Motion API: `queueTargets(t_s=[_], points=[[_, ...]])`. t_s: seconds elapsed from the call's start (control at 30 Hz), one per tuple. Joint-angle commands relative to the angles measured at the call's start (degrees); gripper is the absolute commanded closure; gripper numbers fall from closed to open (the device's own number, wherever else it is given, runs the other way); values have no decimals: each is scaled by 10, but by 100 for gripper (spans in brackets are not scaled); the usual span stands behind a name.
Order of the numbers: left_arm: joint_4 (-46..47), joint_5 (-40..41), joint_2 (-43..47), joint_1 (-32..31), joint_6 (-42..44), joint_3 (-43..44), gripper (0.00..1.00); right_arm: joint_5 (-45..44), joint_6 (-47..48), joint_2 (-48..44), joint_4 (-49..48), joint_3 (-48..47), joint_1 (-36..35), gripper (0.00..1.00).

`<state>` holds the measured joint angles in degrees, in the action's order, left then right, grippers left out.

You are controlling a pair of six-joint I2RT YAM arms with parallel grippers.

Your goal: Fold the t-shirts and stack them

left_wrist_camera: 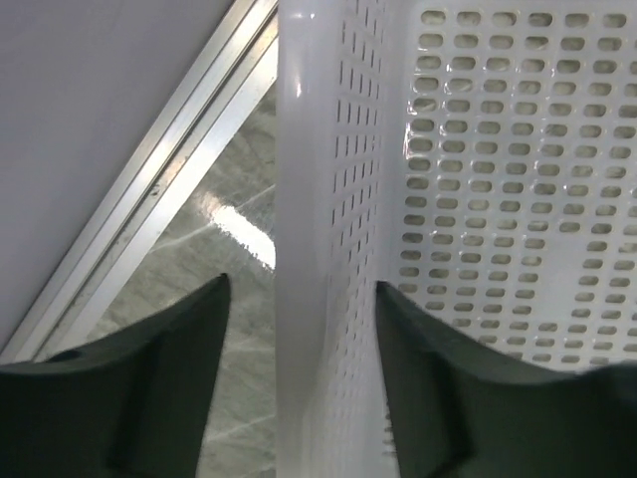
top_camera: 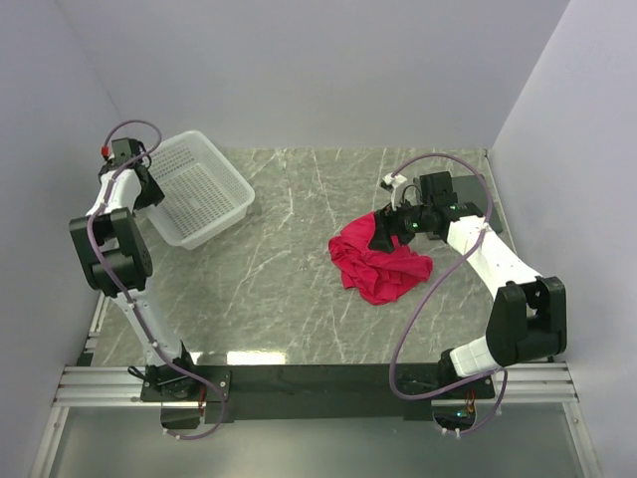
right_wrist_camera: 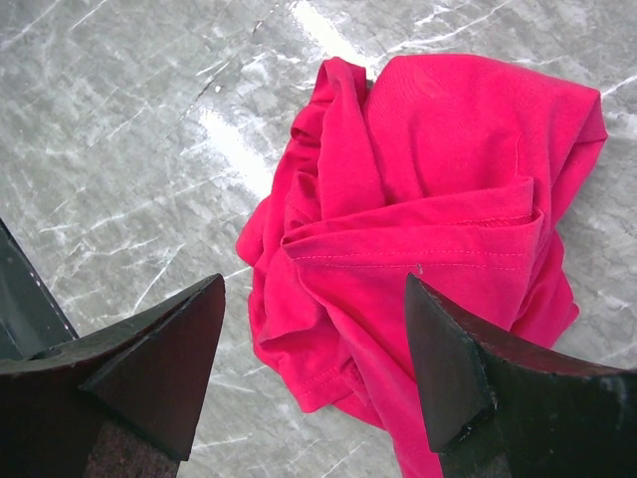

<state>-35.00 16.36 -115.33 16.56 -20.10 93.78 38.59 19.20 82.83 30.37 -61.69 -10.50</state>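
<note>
A crumpled crimson-red t-shirt (top_camera: 383, 269) lies in a heap on the marble table, right of centre. In the right wrist view the t-shirt (right_wrist_camera: 438, 199) lies bunched with a hem showing. My right gripper (top_camera: 385, 231) hovers over the heap's upper right edge. In its own view the right gripper (right_wrist_camera: 314, 284) is open, jaws wide apart above the cloth and holding nothing. My left gripper (top_camera: 149, 191) is at the near left rim of the white mesh basket (top_camera: 199, 189). In its own view the left gripper (left_wrist_camera: 302, 284) is open, with the basket wall (left_wrist_camera: 309, 199) between its jaws and a gap on each side.
The basket stands tilted at the table's far left, with no cloth showing in it. An aluminium rail (left_wrist_camera: 169, 179) runs along the left table edge by the wall. White walls close in the left, back and right. The arm bases (top_camera: 318, 383) sit at the near edge.
</note>
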Motion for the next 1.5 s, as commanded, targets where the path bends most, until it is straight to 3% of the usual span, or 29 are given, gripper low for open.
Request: queueTargets(t_s=[0.0,0.27,0.4,0.47,0.67,0.97,1.23,1.47], points=[[-8,9,71,1,5,7,32,8,7,-19,-15,-5,6,21],[0,-63,241,-12,-39,-95,16,18,7,-7,-16,-7,7,21],[-19,-103,242,-65,-98,-82,7,36,0,9,-19,-14,7,21],[-26,-117,222,-99,-124,-59,1,39,-2,13,-20,-19,7,21],[-87,-85,106,-179,-237,63,0,42,-6,15,-29,-18,7,21],[-168,-42,-69,-233,-313,249,0,26,-9,-14,-49,20,7,21],[-203,-5,-171,-253,-290,343,12,29,-14,-19,-56,28,10,21],[-200,26,-178,-264,-243,325,34,31,-14,-16,-57,29,11,21]])
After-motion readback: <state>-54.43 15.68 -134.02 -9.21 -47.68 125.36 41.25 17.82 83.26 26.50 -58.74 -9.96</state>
